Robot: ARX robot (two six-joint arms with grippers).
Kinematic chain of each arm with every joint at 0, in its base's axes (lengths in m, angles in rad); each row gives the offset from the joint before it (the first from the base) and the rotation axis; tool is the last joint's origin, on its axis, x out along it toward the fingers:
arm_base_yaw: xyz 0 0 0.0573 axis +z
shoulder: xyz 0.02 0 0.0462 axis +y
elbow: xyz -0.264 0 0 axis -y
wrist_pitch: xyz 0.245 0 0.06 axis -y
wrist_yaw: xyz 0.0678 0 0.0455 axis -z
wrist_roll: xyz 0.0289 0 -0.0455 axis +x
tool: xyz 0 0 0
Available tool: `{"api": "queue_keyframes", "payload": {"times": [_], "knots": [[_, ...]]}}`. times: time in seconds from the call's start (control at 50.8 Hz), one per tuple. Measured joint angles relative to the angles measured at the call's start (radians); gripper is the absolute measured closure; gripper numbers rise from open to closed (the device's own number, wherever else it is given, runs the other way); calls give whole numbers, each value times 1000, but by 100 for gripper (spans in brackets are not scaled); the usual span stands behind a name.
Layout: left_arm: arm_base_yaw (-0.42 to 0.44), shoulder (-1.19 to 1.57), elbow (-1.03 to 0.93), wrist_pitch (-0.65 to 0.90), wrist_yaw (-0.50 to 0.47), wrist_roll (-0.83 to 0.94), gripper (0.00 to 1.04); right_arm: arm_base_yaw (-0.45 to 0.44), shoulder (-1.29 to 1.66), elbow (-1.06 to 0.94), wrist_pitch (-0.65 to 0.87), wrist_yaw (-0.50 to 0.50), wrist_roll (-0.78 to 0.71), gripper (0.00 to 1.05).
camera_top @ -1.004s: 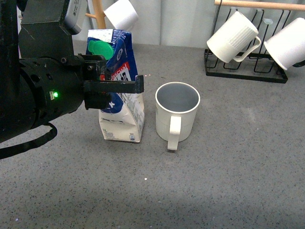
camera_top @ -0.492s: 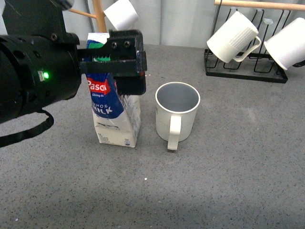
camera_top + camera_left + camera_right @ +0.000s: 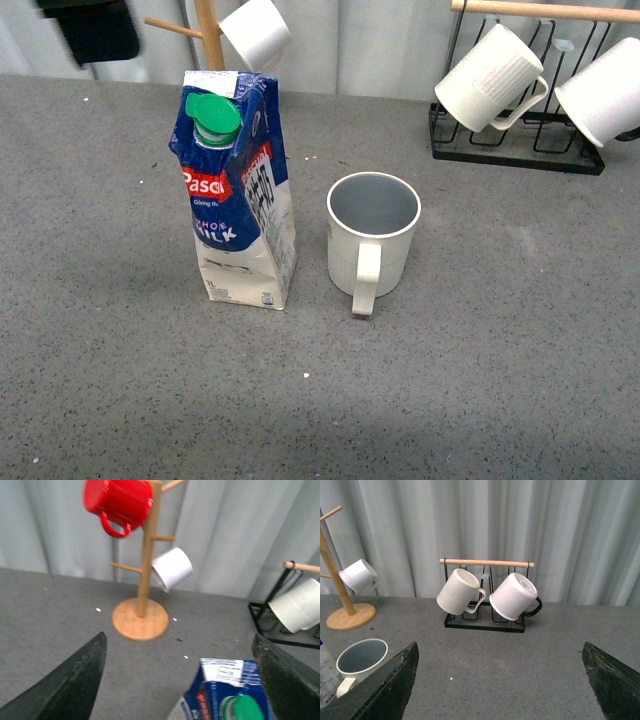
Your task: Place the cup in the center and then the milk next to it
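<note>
The milk [image 3: 238,190] stands upright at centre-left of the front view, just beside the cup [image 3: 372,238], whose grey-blue inside looks empty. My left gripper [image 3: 177,680] hangs spread wide above the carton, grasping nothing; my right gripper [image 3: 500,680] is likewise parted. Only the left wrist view shows the red mug [image 3: 118,502] on the wooden tree [image 3: 142,580].

Bench: grey speckled bench [image 3: 520,330] filling most of the front view.
Mug tree: wooden peg stand with round base [image 3: 140,621], upper left; red glossy mug [image 3: 119,501] and smooth white mug [image 3: 172,568] hang on it.
Rack: black wire rack with wooden rail [image 3: 485,622], upper right, holding ribbed white mug [image 3: 460,592] and plain white mug [image 3: 514,596].
Backdrop: pale pleated curtain [image 3: 570,530].
</note>
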Motion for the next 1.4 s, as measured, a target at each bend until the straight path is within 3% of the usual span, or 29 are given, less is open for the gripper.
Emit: {"api": "queue_keyframes", "payload": {"times": [0.098,0.354,0.453,0.63,0.689,0.788,1.398], "knots": [[51,-77,-99,66,30,67,42,0,0,0,0,0,0,9],[170,-322,-285,5,148,98,101,0,0,0,0,0,0,9],[198,-352,-344,35,177,104,101,0,0,0,0,0,0,9],[245,-536,-391,-98,219,105,101,0,0,0,0,0,0,9],[295,-601,-403,-156,293,106,101,0,0,0,0,0,0,9],[336,-698,-412,-237,305,106,101,0,0,0,0,1,0,9],[338,-1103,-413,-612,310,106,101,0,0,0,0,0,0,9]]}}
